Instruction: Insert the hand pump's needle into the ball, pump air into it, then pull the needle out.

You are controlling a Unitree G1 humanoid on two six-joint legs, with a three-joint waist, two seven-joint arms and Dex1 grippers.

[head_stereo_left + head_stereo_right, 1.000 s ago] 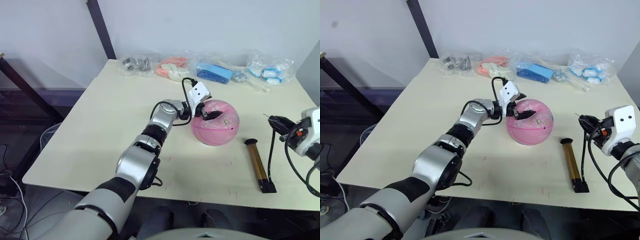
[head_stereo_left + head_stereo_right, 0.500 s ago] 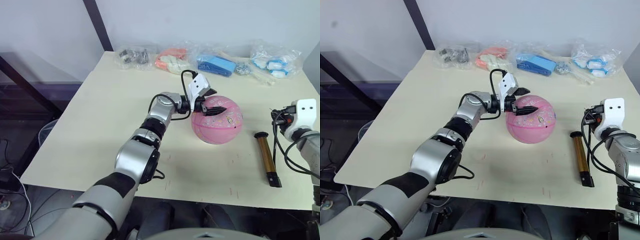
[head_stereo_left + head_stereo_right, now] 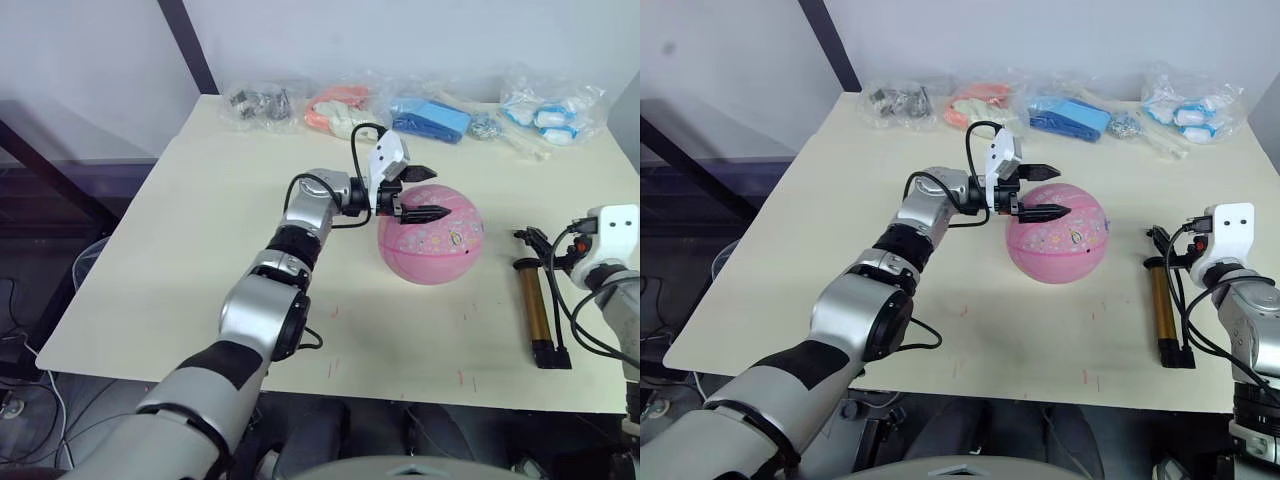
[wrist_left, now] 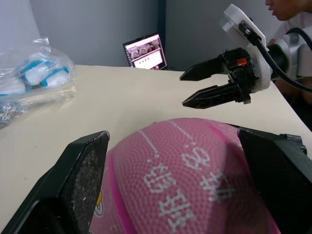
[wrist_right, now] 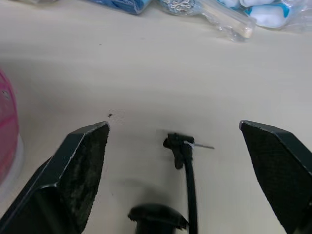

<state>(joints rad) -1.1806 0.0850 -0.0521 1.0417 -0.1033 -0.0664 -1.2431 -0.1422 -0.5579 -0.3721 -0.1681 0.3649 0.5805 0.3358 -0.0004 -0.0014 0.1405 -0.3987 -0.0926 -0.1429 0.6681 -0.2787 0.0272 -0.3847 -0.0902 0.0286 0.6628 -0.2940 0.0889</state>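
The pink ball point(image 3: 432, 238) rests mid-table. My left gripper point(image 3: 440, 190) hovers open at its top, one finger on either side of the crown; the left wrist view has the ball point(image 4: 195, 180) between those fingers point(image 4: 83, 170). The hand pump point(image 3: 534, 305), with its bronze barrel, lies flat to the ball's right. Its thin black hose point(image 5: 189, 180) ends in a small black fitting with the needle point(image 5: 204, 146), lying on the table. My right gripper point(image 5: 173, 127) stands open just over that fitting, holding nothing. It is seen open from the left wrist too point(image 4: 183, 90).
Several clear bags line the table's far edge: metal parts point(image 3: 262, 103), orange items point(image 3: 340, 110), blue items point(image 3: 430, 118), blue-white pieces point(image 3: 550, 105). A laptop point(image 4: 144, 51) and a person point(image 4: 292, 12) are beyond the table's right side.
My right gripper has opened and let go of the hose end, which now lies on the table with the needle. The left gripper stays open over the ball. The camera has shifted.
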